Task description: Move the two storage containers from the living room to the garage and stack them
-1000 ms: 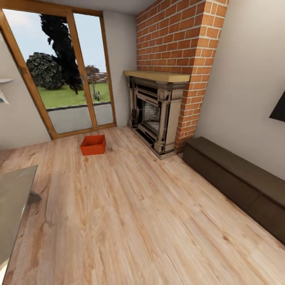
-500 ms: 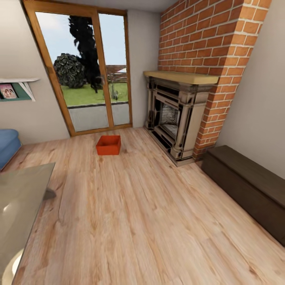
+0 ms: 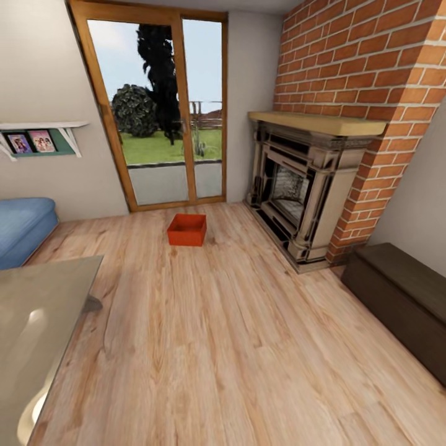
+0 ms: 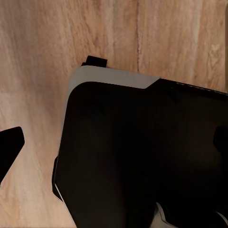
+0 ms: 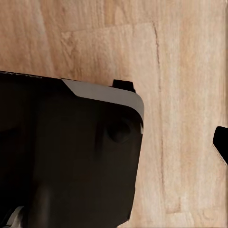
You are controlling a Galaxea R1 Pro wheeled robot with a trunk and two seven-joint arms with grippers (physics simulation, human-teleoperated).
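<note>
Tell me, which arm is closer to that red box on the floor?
Cannot tell: the storage container sits far ahead by the glass doors, while both wrist cameras show wood floor beside the robot's dark body.

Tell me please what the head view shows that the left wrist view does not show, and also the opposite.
Head view: one red-orange storage container standing on the wood-plank floor in front of the glass doors, the brick fireplace, a blue sofa, a dark bench and a glass table.

Left wrist view: a large black robot part with a grey edge, seen close, and a dark tip at the picture's border.

Both: the light wood-plank floor.
</note>
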